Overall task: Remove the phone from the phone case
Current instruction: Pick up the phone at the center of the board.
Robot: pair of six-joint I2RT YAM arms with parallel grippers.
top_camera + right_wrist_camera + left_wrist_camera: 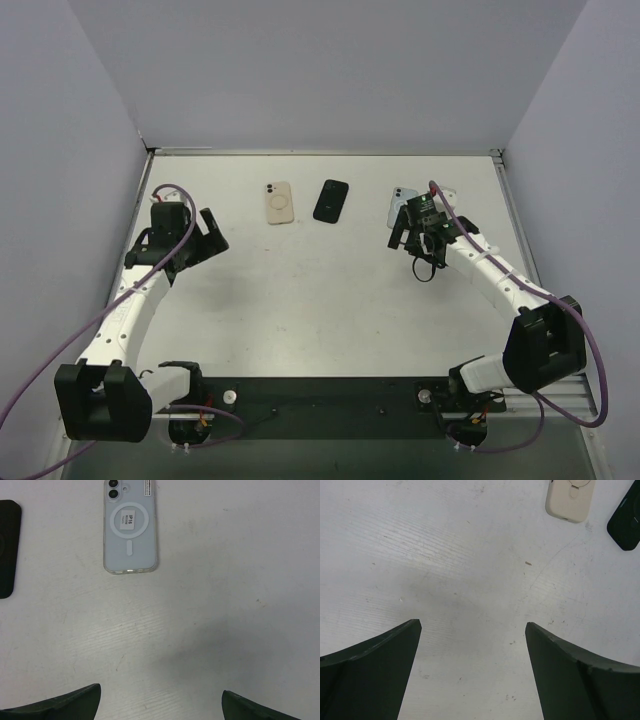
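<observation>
Right pincer (160,692) is spread wide with nothing in it, phone (130,527) lying back-up in its clear case (130,572) on the table (240,605) just ahead. Left pincer (472,625) is gaping too, also empty.

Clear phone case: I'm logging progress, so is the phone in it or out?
In: the clear phone case lies flat, back up, and the pale blue phone shows through it, filling it.

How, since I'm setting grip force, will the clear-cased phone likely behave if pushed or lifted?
The phone lies flat on the table, so a push should slide it, not roll or tip it. Its clear case looks glossy, so probably slippery. It looks like a thin rigid slab: likely stiff, with little edge to grip.
</observation>
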